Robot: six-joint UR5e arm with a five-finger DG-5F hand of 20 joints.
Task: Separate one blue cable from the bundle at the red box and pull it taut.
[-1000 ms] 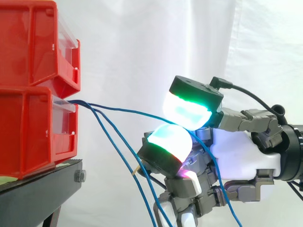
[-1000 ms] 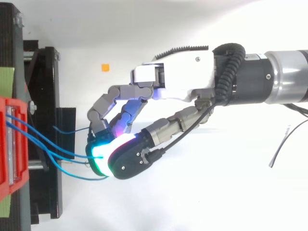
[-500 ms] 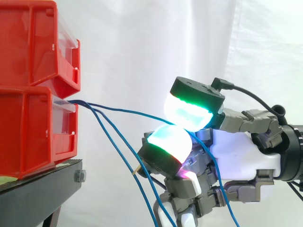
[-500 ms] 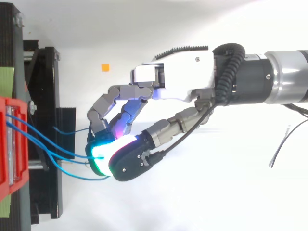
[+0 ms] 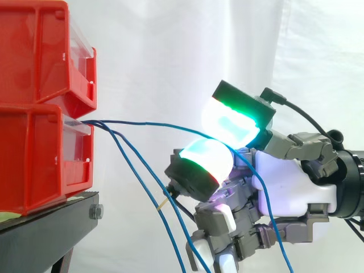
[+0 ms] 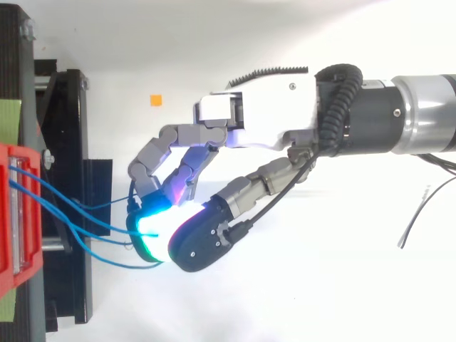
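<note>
Now, in the side view the hand [image 5: 284, 182] pinches one blue cable [image 5: 153, 123] between two glowing pads [image 5: 227, 122]. That strand runs almost level leftward to the red box [image 5: 34, 153] (its neighbours [image 5: 136, 175] sag away below). From above, the red box lies left of the fingertips [image 6: 148, 239], so tautening likely means drawing rightward along the cable's length.

One blue cable [image 5: 136, 121], nearly level, from the lower red bin [image 5: 34, 159] into the pinch of the robot hand [image 5: 284, 183].

A small orange square [image 6: 156, 100], perhaps tape, lies near the black stand [image 6: 68, 142]; a white curtain [image 5: 170, 57] hangs behind.
</note>
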